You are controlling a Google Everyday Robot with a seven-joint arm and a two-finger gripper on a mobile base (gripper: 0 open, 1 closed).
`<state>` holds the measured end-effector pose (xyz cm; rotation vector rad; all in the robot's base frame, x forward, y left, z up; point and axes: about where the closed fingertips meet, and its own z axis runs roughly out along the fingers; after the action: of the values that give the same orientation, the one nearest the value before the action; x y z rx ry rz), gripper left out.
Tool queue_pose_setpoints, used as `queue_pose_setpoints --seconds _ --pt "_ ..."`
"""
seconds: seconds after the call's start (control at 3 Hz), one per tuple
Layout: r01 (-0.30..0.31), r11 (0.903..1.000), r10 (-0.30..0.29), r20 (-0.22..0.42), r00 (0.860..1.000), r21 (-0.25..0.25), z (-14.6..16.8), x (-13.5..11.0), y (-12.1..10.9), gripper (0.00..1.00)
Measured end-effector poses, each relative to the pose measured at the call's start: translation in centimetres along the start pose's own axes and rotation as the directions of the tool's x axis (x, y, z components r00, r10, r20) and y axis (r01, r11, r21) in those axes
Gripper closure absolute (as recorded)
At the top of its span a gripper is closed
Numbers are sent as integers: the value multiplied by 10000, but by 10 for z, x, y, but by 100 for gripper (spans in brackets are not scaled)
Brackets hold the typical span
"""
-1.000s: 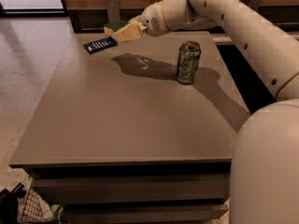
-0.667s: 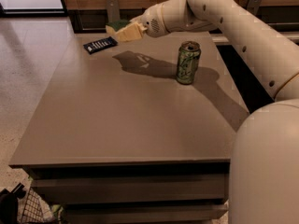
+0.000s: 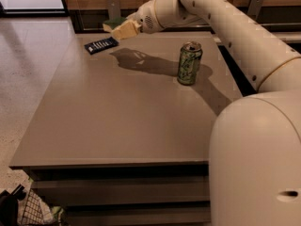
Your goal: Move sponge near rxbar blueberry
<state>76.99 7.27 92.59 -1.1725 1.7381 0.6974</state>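
My gripper is at the far end of the table, shut on the sponge, which shows a dark green top over pale yellow foam and hangs a little above the tabletop. The rxbar blueberry, a flat dark navy bar with white lettering, lies on the table just left of and below the sponge, a short gap apart. My white arm reaches in from the right.
A green drink can stands upright right of centre on the brown table. A wooden wall with metal brackets runs behind the table. The table's left edge drops to a pale floor. A wire basket sits at bottom left.
The gripper with the sponge has shifted slightly left, staying over the far end near the bar. The can and the bar have not moved.
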Motion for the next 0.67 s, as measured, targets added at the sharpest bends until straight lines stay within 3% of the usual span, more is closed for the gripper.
queue_pose_setpoints --seconds 0.33,0.67 --pt "377 9992 -380 -163 9991 -141 13 -5 -3 97" --pt "350 9992 -353 -174 9992 -189 16 -4 -1 74"
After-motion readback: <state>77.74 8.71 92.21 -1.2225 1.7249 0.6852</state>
